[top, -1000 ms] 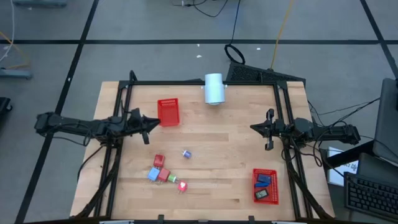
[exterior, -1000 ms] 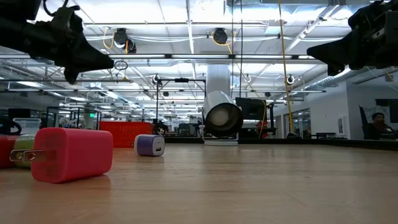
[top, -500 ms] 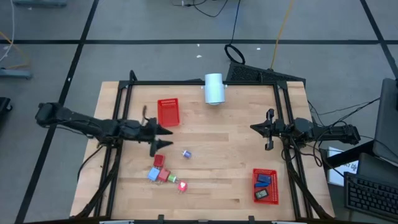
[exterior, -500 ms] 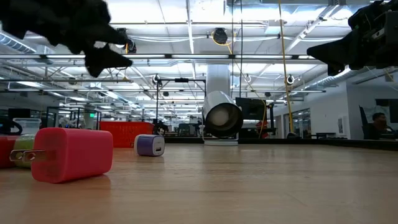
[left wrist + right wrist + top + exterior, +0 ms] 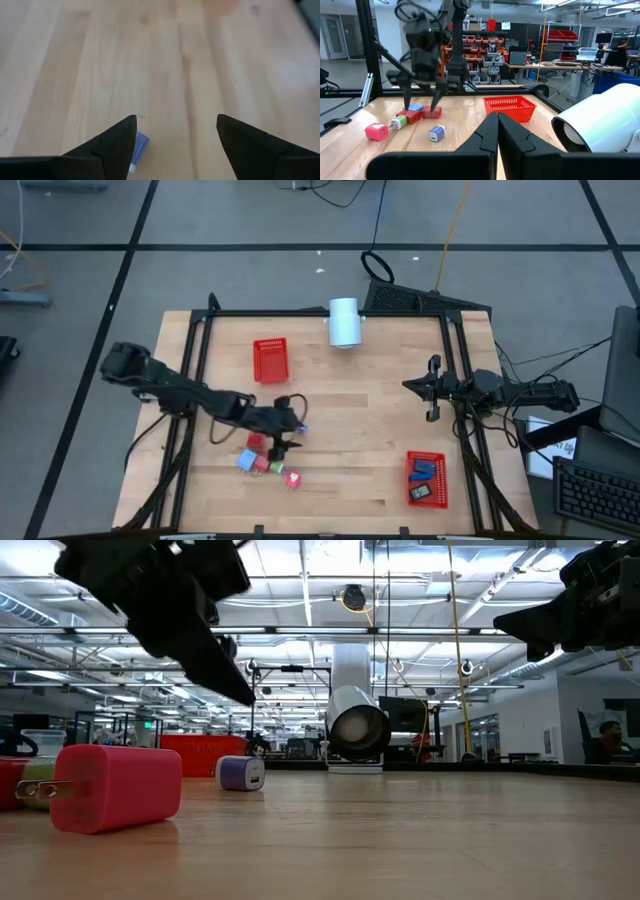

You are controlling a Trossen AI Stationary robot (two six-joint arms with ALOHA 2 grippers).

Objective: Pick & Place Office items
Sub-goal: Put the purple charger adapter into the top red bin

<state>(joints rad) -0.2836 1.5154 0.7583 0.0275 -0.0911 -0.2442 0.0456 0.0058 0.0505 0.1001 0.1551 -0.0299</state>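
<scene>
The left tool [image 5: 287, 423] hangs above the middle-left of the wooden surface [image 5: 360, 395] with its two dark fingers [image 5: 112, 147] spread wide and nothing between them. In the left wrist view the small bluish-white piece [image 5: 137, 150] lies on the wood just beside one finger, partly hidden by it, not between the two. From above that same piece [image 5: 300, 427] sits right at the tool's tip; from table height it stands on the wood [image 5: 241, 773], with the tool [image 5: 215, 660] above it and not touching.

Near the tool, toward the front edge of the surface, a cluster of office items lies close together: a red piece [image 5: 256, 442], a light blue piece [image 5: 246, 461], another red one [image 5: 265, 464], and a bright pink-red piece [image 5: 293, 478] a little apart from them.

Farther back stands a red mesh basket [image 5: 270, 360], and behind it at the surface's far edge a white cylinder [image 5: 344, 322] lies on its side.

The right tool [image 5: 428, 388] waits over the right side of the surface, fingers pressed together and holding nothing. Toward the front right corner a second red basket [image 5: 425, 478] holds a dark blue piece [image 5: 424, 471] and a black piece [image 5: 421, 492].
</scene>
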